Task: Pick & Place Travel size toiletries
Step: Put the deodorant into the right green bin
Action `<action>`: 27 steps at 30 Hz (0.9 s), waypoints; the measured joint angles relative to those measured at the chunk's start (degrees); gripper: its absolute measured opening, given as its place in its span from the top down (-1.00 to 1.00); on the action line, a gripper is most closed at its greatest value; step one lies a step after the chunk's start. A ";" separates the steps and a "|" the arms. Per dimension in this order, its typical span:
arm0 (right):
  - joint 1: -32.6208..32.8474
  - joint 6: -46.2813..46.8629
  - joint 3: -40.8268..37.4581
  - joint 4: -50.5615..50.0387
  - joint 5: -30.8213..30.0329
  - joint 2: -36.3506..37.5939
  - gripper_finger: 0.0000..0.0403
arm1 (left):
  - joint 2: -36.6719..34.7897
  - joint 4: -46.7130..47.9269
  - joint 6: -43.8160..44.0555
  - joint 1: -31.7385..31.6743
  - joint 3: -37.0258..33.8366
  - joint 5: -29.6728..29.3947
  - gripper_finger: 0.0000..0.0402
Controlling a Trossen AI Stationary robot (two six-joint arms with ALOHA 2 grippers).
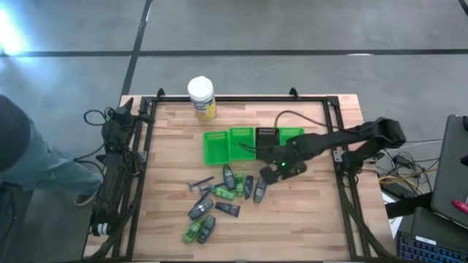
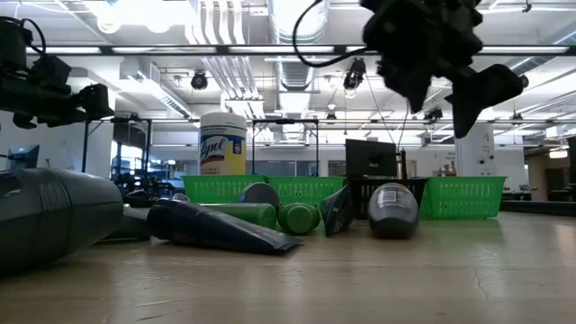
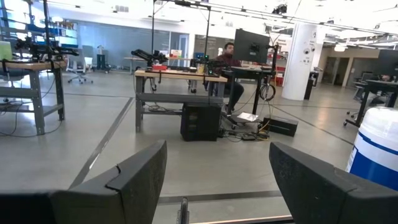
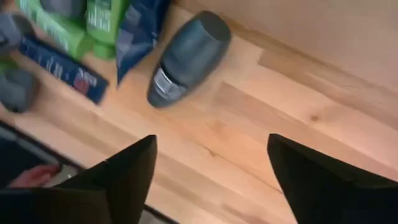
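Observation:
The travel size toiletries [image 1: 223, 193] lie loose on the wooden table, near its middle: dark grey tubes, bright green little bottles and a thin dark stick [image 1: 199, 183]. My right gripper [image 1: 272, 175] hangs open above the table at the heap's right end, pointing steeply down. A dark grey roll-on [image 4: 186, 56] lies on its side just beyond the fingers, with green bottles [image 4: 93, 18] and a dark tube [image 4: 59, 62] past it. Nothing is between the fingers. My left gripper [image 3: 217, 149] waits open at the table's left edge [image 1: 123, 111], pointing level toward the far side.
A row of green trays [image 1: 219, 146] with a black tray [image 1: 267, 135] stands behind the heap, under my right arm. A white-lidded jar [image 1: 201, 97] stands at the far edge. Bare wood [image 1: 307, 219] lies to the right and near side. A person [image 1: 22, 153] is at the left.

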State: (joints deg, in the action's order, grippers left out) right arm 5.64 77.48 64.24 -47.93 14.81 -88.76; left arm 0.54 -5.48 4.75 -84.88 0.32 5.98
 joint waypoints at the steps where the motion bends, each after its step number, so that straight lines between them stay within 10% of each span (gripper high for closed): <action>1: 0.41 1.57 0.73 0.18 -0.74 -1.44 -0.58 | 0.00 0.00 0.00 0.00 0.02 -0.02 -0.44; 27: 5.54 34.20 7.55 2.36 -16.35 -18.57 -0.76 | 0.02 0.02 0.00 0.00 0.02 -0.01 -0.44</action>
State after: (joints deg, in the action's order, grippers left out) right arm 11.19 111.68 71.79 -45.57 -1.54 -107.33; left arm 0.56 -5.45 4.75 -84.88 0.34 5.97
